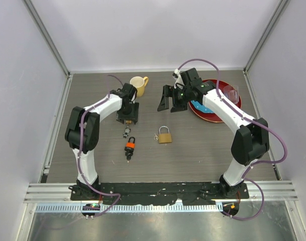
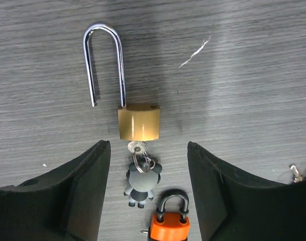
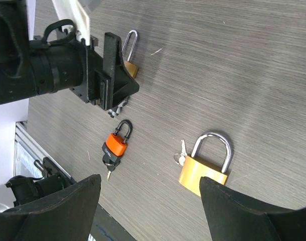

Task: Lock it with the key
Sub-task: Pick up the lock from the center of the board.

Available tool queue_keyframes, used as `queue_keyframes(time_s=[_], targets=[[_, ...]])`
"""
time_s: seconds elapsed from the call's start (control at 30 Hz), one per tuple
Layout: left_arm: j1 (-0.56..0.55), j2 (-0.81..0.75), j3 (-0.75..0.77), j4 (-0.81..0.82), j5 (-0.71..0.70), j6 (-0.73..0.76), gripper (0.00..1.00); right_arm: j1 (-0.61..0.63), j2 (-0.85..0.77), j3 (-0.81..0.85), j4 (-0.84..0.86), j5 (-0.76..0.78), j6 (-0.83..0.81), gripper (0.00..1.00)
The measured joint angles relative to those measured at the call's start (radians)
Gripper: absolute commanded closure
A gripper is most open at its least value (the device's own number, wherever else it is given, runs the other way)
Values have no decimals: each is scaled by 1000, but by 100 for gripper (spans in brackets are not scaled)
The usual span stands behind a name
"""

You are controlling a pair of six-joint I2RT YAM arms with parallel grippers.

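Left gripper (image 2: 148,150), fingers apart, straddles the key (image 2: 137,147) and grey bear charm (image 2: 141,183) without touching them. The brass padlock (image 2: 138,124) lies on the table (image 2: 243,75) just beyond, its long shackle (image 2: 101,26) sprung open; from overhead the gripper hides it. Right gripper (image 3: 148,183) gapes, empty.

Padlock (image 2: 138,124): brass, long shackle (image 2: 104,55) sprung open, lying flat on my bench (image 2: 243,75).
Key (image 2: 137,147): stuck in its keyhole, grey bear charm (image 2: 141,182) attached.

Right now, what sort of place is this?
Probably a lab robot cell, not a home: plain white panel walls enclose a grey table, and staged props lie on it, such as an open brass padlock and a yellow mug.
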Motion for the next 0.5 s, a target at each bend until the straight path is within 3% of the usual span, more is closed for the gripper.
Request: queue_keyframes(time_s=[0.5], targets=[[15,49,0,47,-8,14,41,-2,-6,-3,-1,-8,-3,16]])
